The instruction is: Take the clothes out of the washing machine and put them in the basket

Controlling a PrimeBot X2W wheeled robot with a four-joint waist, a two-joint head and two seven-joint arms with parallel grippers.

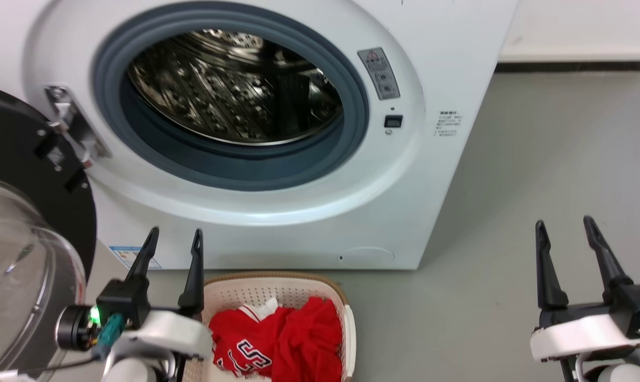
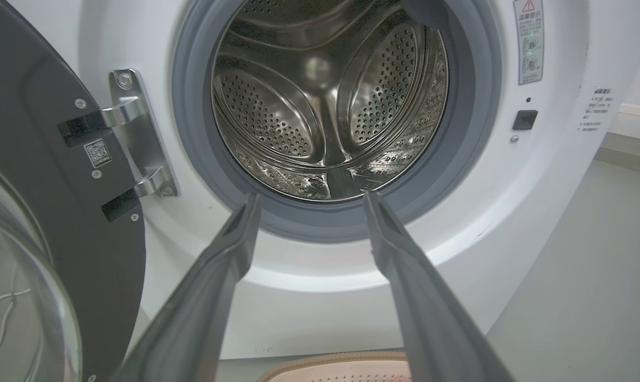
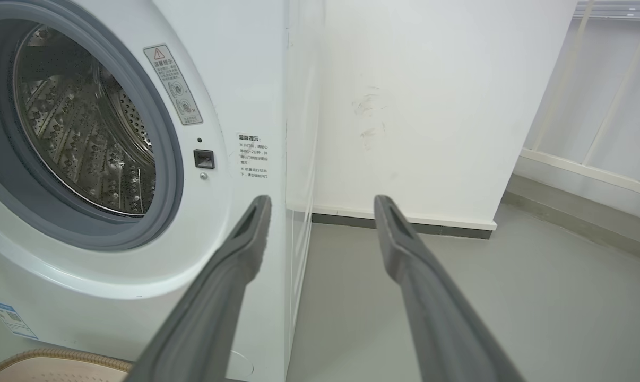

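Looks pretty much done: the clothes (image 1: 280, 339) are piled in the basket (image 1: 346, 318) below the washer (image 1: 405, 175), no fabric is seen in the drum (image 2: 325, 106) (both claws spread, nothing held).

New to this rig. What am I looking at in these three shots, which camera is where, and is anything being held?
It is a two-armed wheeled robot facing a washing machine with its door swung open. The wide shot comes from its head camera; the other two look along each wrist's own two dark fingers. The drum looks empty. The clothes, red, lie in the basket on the floor by the machine. The left hand and right hand are both open, holding nothing.
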